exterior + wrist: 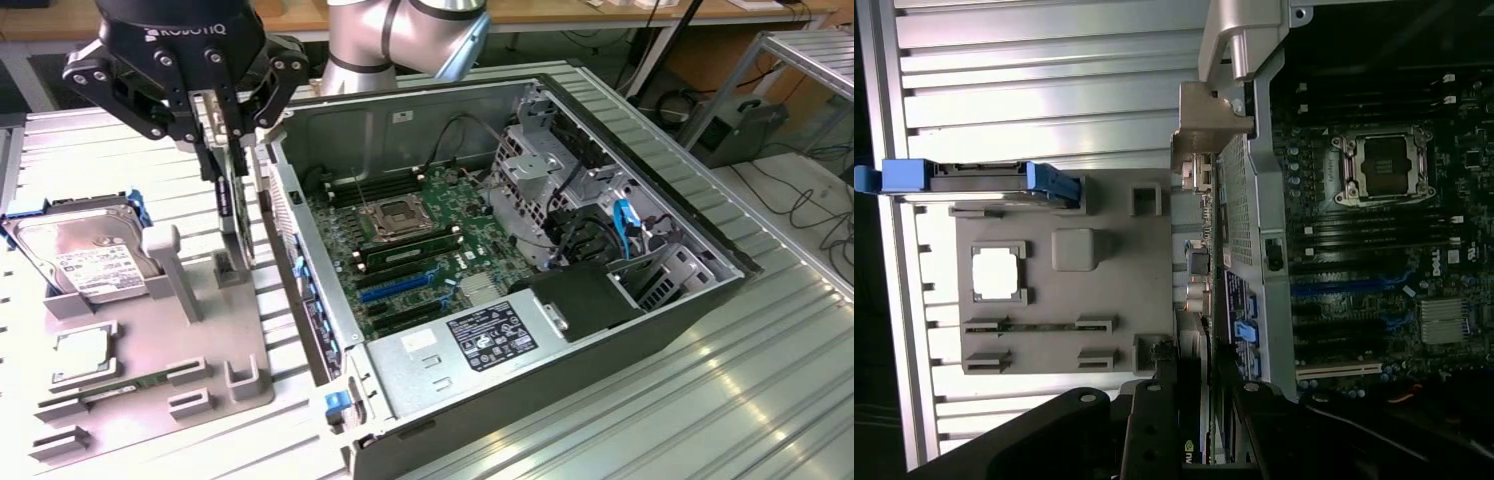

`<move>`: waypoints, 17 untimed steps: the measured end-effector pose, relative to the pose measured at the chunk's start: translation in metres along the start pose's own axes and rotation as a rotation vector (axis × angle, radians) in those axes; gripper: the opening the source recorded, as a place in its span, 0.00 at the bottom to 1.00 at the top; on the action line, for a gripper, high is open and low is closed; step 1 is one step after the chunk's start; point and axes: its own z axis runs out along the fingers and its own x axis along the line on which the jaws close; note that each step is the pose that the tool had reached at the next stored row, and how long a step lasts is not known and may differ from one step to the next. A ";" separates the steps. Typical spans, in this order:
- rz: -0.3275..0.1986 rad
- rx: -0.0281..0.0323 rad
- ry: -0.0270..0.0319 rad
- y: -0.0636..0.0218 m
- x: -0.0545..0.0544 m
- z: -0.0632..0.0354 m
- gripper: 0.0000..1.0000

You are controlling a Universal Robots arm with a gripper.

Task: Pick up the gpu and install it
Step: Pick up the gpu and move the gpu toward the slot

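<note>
The gripper [224, 140] [1199, 420] is partly closed, its two fingers clamped on the upper edge of the gpu [230, 215] [1194, 270]. The single dark card hangs upright and edge-on beneath the gripper. It is at the side of the grey holder tray [134, 350] [1134, 280] that lies nearest the computer case [694, 300], just outside the case's open side. The card's lower end is in the air, clear of the tray's upright posts. In the wrist view the card's silvery bracket runs along the outer wall of the case.

One tray lies on the ribbed metal tabletop [747, 400]. It carries one hard drive [83, 262] [979, 178] with blue side tabs, standing on edge at the far end. It also holds one square processor chip [83, 355] [999, 272] lying flat in its recess, and one slim memory stick [127, 388] [1039, 325] resting in low brackets. One case lies on its side with one motherboard [427, 250] exposed inside.
</note>
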 end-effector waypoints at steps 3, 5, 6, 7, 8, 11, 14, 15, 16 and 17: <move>0.000 0.0000 0.0000 0.0003 -0.004 0.0001 0.26; 0.000 0.0000 0.0000 0.0004 -0.006 0.0002 0.26; 0.000 0.0000 0.0000 0.0005 -0.007 0.0002 0.26; 0.000 0.0001 0.0000 0.0006 -0.008 0.0002 0.26; 0.000 0.0000 0.0000 0.0007 -0.009 0.0003 0.26; 0.000 0.0000 0.0000 0.0009 -0.012 0.0003 0.26; 0.000 0.0002 0.0001 0.0011 -0.015 0.0004 0.26; 0.000 0.0003 0.0000 0.0012 -0.016 0.0004 0.26; 0.000 0.0003 0.0000 0.0013 -0.017 0.0005 0.26; 0.000 0.0004 0.0000 0.0013 -0.018 0.0005 0.26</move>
